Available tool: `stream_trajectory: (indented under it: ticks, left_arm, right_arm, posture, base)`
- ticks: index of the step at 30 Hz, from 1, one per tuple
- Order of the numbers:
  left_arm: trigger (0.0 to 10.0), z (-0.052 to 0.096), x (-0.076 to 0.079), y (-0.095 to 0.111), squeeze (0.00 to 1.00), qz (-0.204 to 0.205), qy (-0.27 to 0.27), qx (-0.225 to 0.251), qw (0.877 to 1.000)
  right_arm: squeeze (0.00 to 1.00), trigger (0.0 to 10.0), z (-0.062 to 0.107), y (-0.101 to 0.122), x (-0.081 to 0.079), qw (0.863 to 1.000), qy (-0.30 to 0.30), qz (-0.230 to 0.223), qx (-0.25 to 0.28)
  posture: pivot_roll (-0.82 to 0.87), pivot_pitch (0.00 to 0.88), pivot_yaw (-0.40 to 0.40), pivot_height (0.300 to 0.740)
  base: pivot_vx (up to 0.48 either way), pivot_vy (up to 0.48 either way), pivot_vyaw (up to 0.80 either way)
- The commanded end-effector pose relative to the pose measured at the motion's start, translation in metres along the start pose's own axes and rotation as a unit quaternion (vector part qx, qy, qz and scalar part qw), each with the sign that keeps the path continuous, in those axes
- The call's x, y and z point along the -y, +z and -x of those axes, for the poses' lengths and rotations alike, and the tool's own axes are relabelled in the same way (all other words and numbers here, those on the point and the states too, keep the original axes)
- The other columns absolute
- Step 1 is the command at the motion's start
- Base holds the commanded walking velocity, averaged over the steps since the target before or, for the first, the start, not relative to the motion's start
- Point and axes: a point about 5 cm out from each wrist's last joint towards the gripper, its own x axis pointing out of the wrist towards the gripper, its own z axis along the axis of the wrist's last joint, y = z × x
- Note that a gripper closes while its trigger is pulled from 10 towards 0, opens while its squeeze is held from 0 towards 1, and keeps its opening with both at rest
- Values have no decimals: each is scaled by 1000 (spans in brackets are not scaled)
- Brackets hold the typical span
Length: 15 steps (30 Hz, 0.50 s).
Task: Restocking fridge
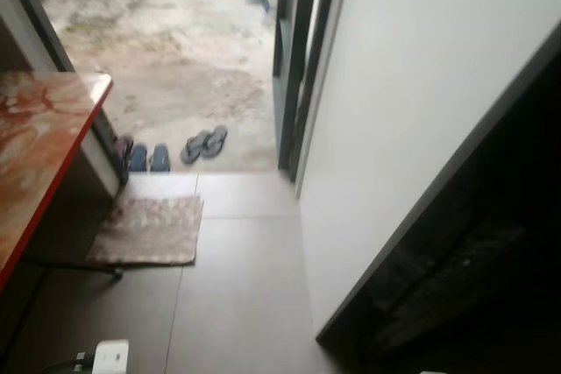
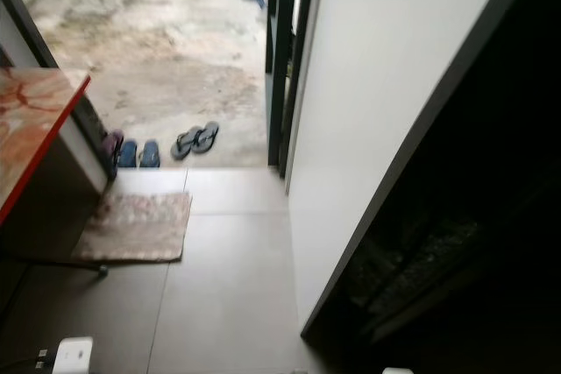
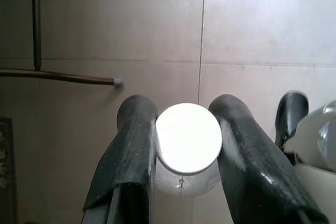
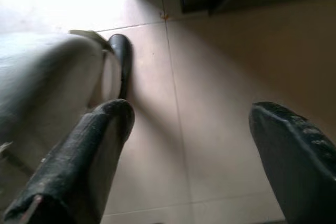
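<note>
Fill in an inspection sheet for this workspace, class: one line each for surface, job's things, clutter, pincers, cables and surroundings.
Surface: grey tiled floor; a red-edged table stands on the robot's left.
Job's things: white-capped bottle, gripped by the cap end; its contents cannot be told.
Clutter: patterned doormat by the doorway; blue sandals and grey flip-flops lie just outside.
Pincers: left pincer is shut on the bottle above the floor; right pincer is open, holding nothing.
Cables: a dark cable runs to a white box on the robot's left arm.
Surroundings: open doorway to a concrete yard; white panel on the right, with a dark opening beyond.
</note>
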Motion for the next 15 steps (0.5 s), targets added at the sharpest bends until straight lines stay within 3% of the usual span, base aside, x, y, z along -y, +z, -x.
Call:
stream_trajectory:
  ticks: [1,15]
  left_arm:
    - [10000,1,-2,-6,0,3,2,-8,1000]
    - [10000,2,-6,-9,0,-15,-4,-11,1000]
  right_arm:
    - [0,10000,2,-9,4,1000,-6,-5,-14]
    - [0,10000,2,-15,-1,1000,-4,-12,-19]
  posture:
    - [99,152,-9,740]
    - [69,126,28,740]
  base:
    - [0,0,-700]
    - [0,0,-700]
